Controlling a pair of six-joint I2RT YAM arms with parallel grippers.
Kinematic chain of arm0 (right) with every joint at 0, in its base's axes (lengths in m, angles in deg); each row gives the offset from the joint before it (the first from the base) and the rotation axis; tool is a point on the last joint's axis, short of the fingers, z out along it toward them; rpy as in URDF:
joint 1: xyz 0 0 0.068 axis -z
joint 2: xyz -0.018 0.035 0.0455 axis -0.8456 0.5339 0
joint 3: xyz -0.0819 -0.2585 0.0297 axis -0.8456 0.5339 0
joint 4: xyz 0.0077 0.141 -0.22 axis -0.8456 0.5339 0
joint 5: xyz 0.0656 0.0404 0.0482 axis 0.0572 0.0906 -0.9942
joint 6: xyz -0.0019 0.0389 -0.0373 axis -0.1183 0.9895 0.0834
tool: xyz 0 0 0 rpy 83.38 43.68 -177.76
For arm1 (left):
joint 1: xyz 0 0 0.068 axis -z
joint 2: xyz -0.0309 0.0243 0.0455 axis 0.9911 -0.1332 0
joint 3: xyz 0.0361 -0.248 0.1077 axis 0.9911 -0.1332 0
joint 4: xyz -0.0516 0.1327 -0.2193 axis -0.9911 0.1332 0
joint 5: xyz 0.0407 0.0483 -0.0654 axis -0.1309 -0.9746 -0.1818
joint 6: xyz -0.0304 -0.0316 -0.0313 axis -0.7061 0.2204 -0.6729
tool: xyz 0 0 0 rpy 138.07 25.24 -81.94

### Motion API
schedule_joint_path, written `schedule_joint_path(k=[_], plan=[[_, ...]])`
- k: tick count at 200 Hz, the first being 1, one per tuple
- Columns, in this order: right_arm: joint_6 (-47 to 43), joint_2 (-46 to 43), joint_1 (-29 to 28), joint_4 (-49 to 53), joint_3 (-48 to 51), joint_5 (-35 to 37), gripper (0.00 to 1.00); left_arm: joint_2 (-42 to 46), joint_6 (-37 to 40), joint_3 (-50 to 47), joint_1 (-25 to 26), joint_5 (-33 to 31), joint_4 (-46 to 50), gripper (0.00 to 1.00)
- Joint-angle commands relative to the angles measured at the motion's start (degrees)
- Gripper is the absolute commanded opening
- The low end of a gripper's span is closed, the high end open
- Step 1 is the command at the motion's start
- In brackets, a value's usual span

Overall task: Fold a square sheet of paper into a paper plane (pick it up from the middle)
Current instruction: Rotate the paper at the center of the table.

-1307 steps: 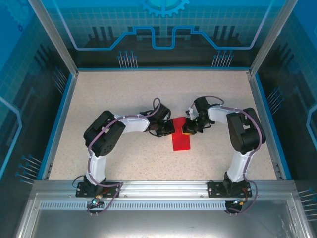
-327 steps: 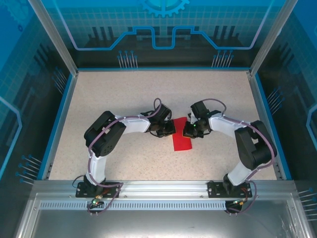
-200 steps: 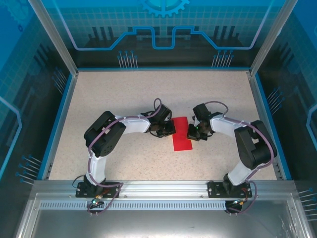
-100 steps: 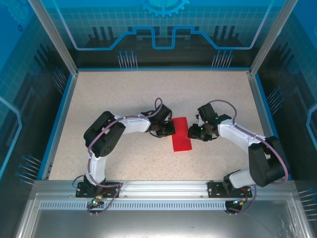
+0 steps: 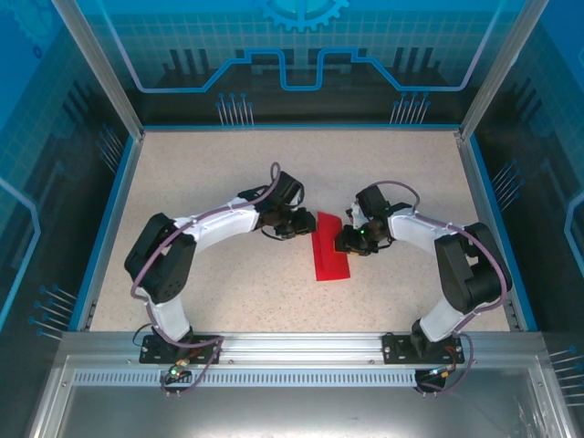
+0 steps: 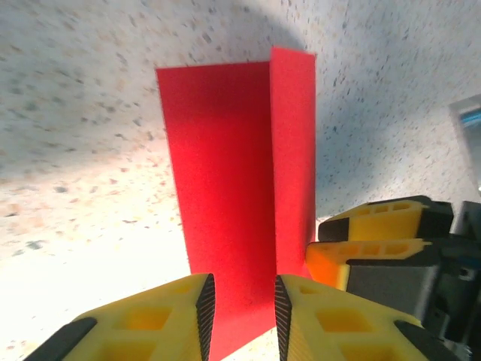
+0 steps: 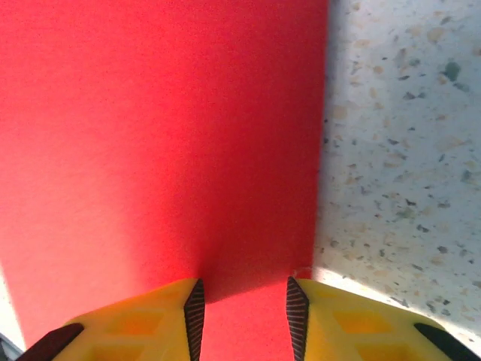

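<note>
The red sheet of paper (image 5: 330, 248) lies near the centre of the speckled table (image 5: 228, 173), folded to a narrow strip w/ one long flap raised along the crease. Left gripper (image 6: 240, 310): fingers a little apart, nothing btw them. Right gripper (image 7: 243, 302): fingers slightly spread around the opposite edge.

Near centre of pale speckled worktop (image 5: 228, 173): thin bright red paper sheet (image 5: 330, 257), narrow, creased lengthwise, one part flat on surface, other flap raised along crease
</note>
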Motion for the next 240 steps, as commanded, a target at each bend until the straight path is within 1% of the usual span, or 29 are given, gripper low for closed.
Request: schedule_joint_path(k=[1,9,37,58,76,96,117,130,143,154,160,175,179,195,201,216,240], plan=[[-0.41,0.32,0.04,-0.07,0.18,-3.42,0.36,3.62,0.59,-3.31,-1.44,-0.23,2.82,0.3],[-0.28,0.01,-0.05,-0.47,2.1,-3.67,0.36,4.37,0.58,-4.11,-1.73,-0.15,2.78,0.3],[1.17,-0.92,-0.81,-1.52,4.21,-5.78,0.36,6.33,0.45,-6.41,-1.98,-0.25,2.67,0.31],[3.87,-0.84,-3.37,-2.94,5.51,-5.6,0.36,8.15,-0.77,-8.78,-2.0,-1.0,1.52,0.33],[7.46,-0.95,-5.56,-6.48,7.16,-5.53,0.36,9.56,-2.08,-11.11,-1.99,-1.7,0.42,0.34],[12.09,0.15,-8.81,-9.06,7.15,-3.91,0.35,10.97,-3.59,-13.54,-2.02,-2.03,-1.03,0.36],[18.84,1.64,-12.68,-13.19,6.92,-1.42,0.35,12.96,-5.21,-16.31,-1.98,-2.57,-2.78,0.36],[23.04,2.65,-15.0,-14.95,5.88,1.14,0.34,14.32,-6.17,-18.0,-1.94,-3.28,-3.67,0.37],[28.2,3.5,-17.63,-17.99,4.9,3.62,0.33,15.73,-7.22,-19.83,-1.94,-3.65,-5.08,0.36],[30.09,4.21,-19.36,-18.81,3.15,5.05,0.32,16.63,-8.13,-21.27,-2.0,-3.65,-6.42,0.36],[30.7,4.39,-20.07,-18.64,1.7,6.12,0.29,16.93,-8.66,-22.03,-1.97,-3.58,-7.08,0.35],[30.56,3.48,-20.27,-18.32,0.85,7.65,0.27,17.79,-9.57,-23.64,-2.0,-3.23,-8.33,0.32],[30.19,2.98,-20.11,-18.09,-0.87,8.14,0.27,18.21,-9.73,-24.03,-1.98,-3.18,-8.58,0.32],[26.33,2.79,-19.37,-14.5,-4.26,9.48,0.28,18.91,-10.02,-24.94,-1.96,-2.35,-9.7,0.29],[24.62,4.3,-18.82,-12.43,-6.22,9.23,0.28,18.93,-9.86,-25.07,-1.85,-1.77,-9.93,0.28],[21.16,8.49,-17.52,-10.85,-9.84,6.66,0.27,18.83,-9.25,-24.84,-1.49,-0.34,-10.51,0.27],[17.21,14.63,-15.32,-7.2,-15.98,6.65,0.25,19.43,-8.82,-24.37,-0.97,-0.71,-9.66,0.25]])
